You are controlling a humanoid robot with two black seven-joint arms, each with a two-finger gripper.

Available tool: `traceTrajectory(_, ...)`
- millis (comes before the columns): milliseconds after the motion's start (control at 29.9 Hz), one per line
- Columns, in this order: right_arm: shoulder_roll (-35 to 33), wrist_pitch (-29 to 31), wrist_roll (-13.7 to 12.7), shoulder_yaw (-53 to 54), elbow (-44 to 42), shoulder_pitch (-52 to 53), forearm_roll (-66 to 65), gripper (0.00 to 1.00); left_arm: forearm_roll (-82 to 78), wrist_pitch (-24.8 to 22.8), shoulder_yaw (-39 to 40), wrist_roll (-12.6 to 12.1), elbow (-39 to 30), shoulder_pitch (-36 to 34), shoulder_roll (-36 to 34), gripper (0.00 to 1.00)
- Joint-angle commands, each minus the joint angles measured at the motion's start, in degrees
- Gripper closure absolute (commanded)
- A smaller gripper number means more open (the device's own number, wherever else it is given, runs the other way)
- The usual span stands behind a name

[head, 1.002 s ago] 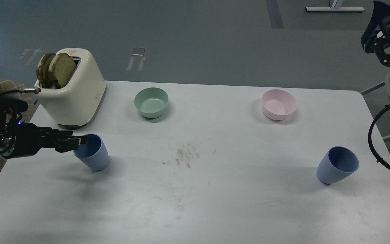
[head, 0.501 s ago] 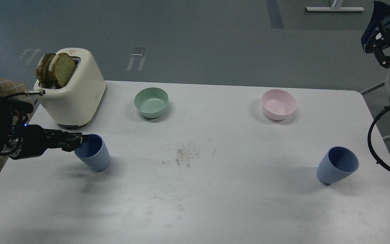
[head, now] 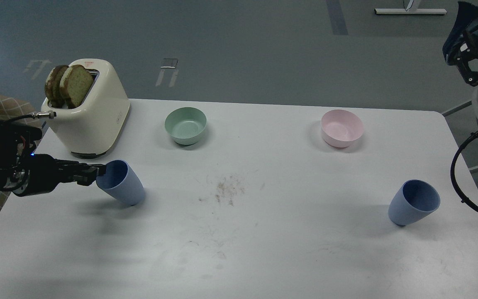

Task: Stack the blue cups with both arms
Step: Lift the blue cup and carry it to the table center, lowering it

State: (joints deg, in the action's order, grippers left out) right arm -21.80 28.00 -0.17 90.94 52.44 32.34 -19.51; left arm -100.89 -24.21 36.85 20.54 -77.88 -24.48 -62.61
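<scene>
Two periwinkle-blue cups are on the white table (head: pixel 264 249). The left blue cup (head: pixel 123 185) is at the left, below the toaster, and leans with its mouth toward my left gripper and its base to the right. My left gripper (head: pixel 96 172) comes in from the left, its fingers closed on this cup's near rim. The right blue cup (head: pixel 413 203) stands alone at the right, upright, with nothing touching it. My right gripper (head: pixel 469 62) is high at the top right, off the table and far from both cups; its fingers cannot be told apart.
A cream toaster (head: pixel 91 110) with two bread slices stands at the back left, just behind the left cup. A mint-green bowl (head: pixel 185 125) and a pale pink bowl (head: pixel 342 128) sit along the back. A black cable (head: pixel 457 174) hangs past the table's right edge.
The left cup has tipped further over, its base swinging right and its mouth turning toward my left gripper, which stays at the rim. The right cup and right arm are nearly unchanged.
</scene>
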Motion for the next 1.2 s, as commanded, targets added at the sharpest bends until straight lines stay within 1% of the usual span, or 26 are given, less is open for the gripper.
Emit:
traceTrajectory(0,-0.2,0.0,0.0,0.0,-0.1,-0.1,0.0,0.00,0.0,0.0,0.2,0.1,-0.8,-0.9,-0.3,1.00)
traceTrajectory(134,-0.2,0.0,0.1,0.6,0.1,-1.1,0.0,0.00,-0.1,-0.7,0.2,-0.1,-4.6,-5.4,-1.0,1.00)
traceTrajectory(200,-0.2,0.0,0.1,1.3,0.2,-1.9,0.0,0.00,-0.2,-1.6,0.2,-0.3,-7.0,-8.9,-1.7,1.00)
traceTrajectory(234,-0.2,0.0,0.1,1.9,0.3,-2.3,0.0,0.00,-0.5,-3.1,0.2,-0.7,-8.4,-11.4,-2.1,1.00)
traceTrajectory(301,-0.3,0.0,0.1,3.3,0.2,-3.0,0.0,0.00,-2.7,-3.8,0.2,-0.8,-10.4,-16.5,-1.0,1.00)
traceTrajectory(334,-0.4,0.0,0.0,4.2,0.3,-3.9,0.0,0.00,-5.0,-3.8,0.2,-0.8,-11.6,-20.0,1.5,1.00)
traceTrajectory(401,-0.5,0.0,0.1,5.5,0.3,-5.1,0.0,0.00,-6.9,-3.8,0.2,-0.8,-11.9,-23.2,5.5,1.00)
traceTrajectory(434,-0.6,0.0,0.0,6.5,0.3,-6.3,0.0,0.00,-8.4,-3.8,0.2,-0.8,-11.9,-26.1,9.4,1.00)
traceTrajectory(468,-0.6,0.0,0.1,7.1,0.3,-7.0,0.0,0.00,-9.0,-3.8,0.1,-0.8,-11.8,-27.5,11.1,1.00)
traceTrajectory(535,-1.5,0.0,0.1,8.7,0.3,-9.6,0.0,0.00,-9.8,-3.8,-1.2,-1.6,-10.3,-31.6,17.3,1.00)
traceTrajectory(568,-1.5,0.0,0.1,8.7,0.3,-9.6,0.0,0.00,-9.9,-3.8,-1.2,-1.6,-10.3,-31.6,17.3,1.00)
traceTrajectory(635,-2.5,0.0,0.1,10.4,0.4,-11.2,0.0,0.00,-10.9,-3.8,-6.2,-2.8,-7.6,-34.9,22.0,1.00)
traceTrajectory(668,-2.6,0.0,0.1,10.8,0.3,-11.6,0.0,0.00,-11.4,-3.8,-7.8,-3.0,-7.3,-35.8,22.8,1.00)
traceTrajectory(702,-2.7,0.0,0.1,11.7,0.3,-12.3,0.1,0.00,-12.5,-3.8,-11.3,-3.0,-6.9,-37.3,24.3,1.00)
traceTrajectory(735,-2.9,0.0,0.1,12.4,0.3,-12.9,0.1,0.00,-13.9,-3.8,-14.3,-3.1,-6.4,-38.1,25.9,1.00)
traceTrajectory(835,-2.9,0.0,0.1,13.3,0.3,-14.3,0.1,0.00,-17.5,-3.8,-18.4,-3.1,-5.4,-38.5,29.6,1.00)
traceTrajectory(1002,-2.9,0.0,0.2,13.7,0.4,-16.1,0.3,0.00,-19.8,-3.8,-21.1,-3.1,-1.4,-38.4,34.2,1.00)
traceTrajectory(1103,-2.9,0.0,1.5,13.9,0.4,-17.2,0.3,0.00,-19.9,-3.8,-21.6,-3.1,1.1,-37.8,35.6,1.00)
traceTrajectory(1169,-2.9,0.0,1.6,13.9,0.4,-17.6,0.2,0.00,-19.9,-3.8,-22.1,-3.1,1.5,-37.3,36.2,1.00)
